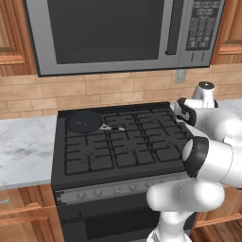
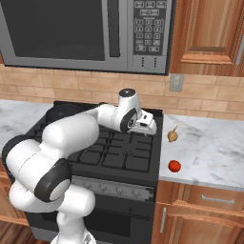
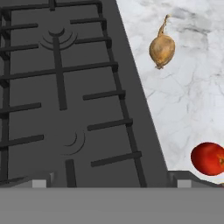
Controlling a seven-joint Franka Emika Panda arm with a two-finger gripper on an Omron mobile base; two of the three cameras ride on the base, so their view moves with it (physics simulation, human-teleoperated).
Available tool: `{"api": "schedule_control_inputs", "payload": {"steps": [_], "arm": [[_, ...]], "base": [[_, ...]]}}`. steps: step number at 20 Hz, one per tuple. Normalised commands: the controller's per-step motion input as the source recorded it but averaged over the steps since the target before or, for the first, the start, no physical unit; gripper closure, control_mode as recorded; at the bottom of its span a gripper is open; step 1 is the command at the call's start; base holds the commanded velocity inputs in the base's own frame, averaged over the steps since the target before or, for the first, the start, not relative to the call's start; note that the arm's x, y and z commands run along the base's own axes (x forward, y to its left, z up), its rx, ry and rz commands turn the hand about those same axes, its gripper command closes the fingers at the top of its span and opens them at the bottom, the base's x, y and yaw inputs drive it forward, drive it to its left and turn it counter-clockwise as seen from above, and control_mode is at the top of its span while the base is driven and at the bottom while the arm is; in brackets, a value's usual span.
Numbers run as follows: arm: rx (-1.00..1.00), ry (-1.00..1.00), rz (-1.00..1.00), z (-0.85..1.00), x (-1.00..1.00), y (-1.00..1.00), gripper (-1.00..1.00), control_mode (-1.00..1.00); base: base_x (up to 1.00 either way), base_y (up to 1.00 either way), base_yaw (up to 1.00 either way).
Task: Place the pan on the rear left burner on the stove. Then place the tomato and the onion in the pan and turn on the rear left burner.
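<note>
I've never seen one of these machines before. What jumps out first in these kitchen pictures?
The big white arm bends over the black stove, its open pincer near the stove's right edge. A pan sits on the stove's rear left corner, under a grey microwave. On the marble counter to the right lie a red tomato and, farther back, a tan onion.

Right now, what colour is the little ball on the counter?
The tomato is bright red, seen best in the right base view.
</note>
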Motion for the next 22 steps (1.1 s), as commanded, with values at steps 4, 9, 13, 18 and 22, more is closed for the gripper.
{"api": "schedule_control_inputs", "payload": {"steps": [4, 9, 13, 18, 22], "arm": [[0.02, 0.0, -0.05, 0.0, 0.01, -0.45, -1.0, -1.0], [0.0, -0.03, 0.0, 0.0, 0.0, -0.4, -1.0, -1.0], [0.0, -0.03, 0.0, 0.0, 0.03, -0.41, -1.0, -1.0], [0.01, -0.01, 0.0, 0.0, 0.26, -0.38, -1.0, -1.0], [0.02, 0.0, 0.0, 0.0, 0.4, -0.29, -1.0, -1.0]], "base": [[0.0, 0.0, 0.0], [0.0, 0.0, 0.0], [0.0, 0.0, 0.0], [0.0, 0.0, 0.0], [0.0, 0.0, 0.0]]}}
